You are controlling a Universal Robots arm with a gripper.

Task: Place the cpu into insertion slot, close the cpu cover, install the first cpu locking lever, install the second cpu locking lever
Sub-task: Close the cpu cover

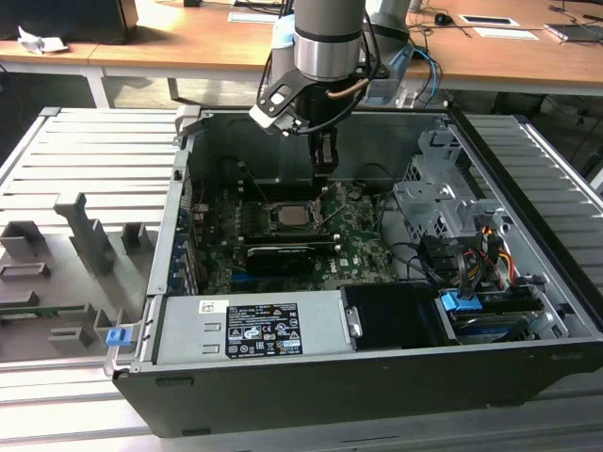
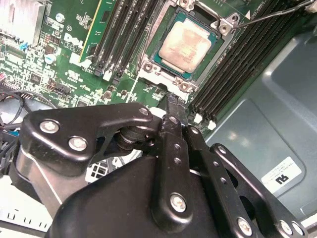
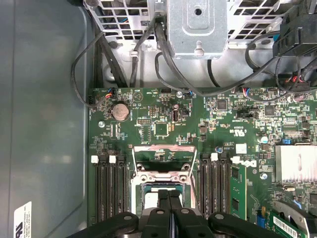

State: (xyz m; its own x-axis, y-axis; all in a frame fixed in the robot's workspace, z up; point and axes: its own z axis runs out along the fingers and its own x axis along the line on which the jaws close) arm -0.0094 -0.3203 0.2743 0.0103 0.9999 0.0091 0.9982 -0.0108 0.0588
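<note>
The cpu (image 2: 187, 43) lies flat in the insertion slot (image 2: 224, 26) on the green motherboard (image 1: 363, 235); in the exterior view the cpu (image 1: 294, 215) sits mid-board. The cpu cover (image 3: 163, 148), a silver frame with a cut-out centre, looks tilted up at the slot's edge on the drive-cage side. A thin wire lever (image 2: 277, 15) juts free beside the slot. My gripper (image 1: 324, 171) hangs just above the slot, shut, with nothing between its black fingers (image 3: 163, 201). Its tip (image 2: 174, 101) points at the slot's near rim.
Black memory slots (image 3: 111, 191) flank the socket on both sides. A drive cage (image 1: 443, 202) with cables stands on the exterior view's right. The power supply (image 1: 254, 330) fills the case front, and a heatsink (image 3: 296, 163) sits near the socket.
</note>
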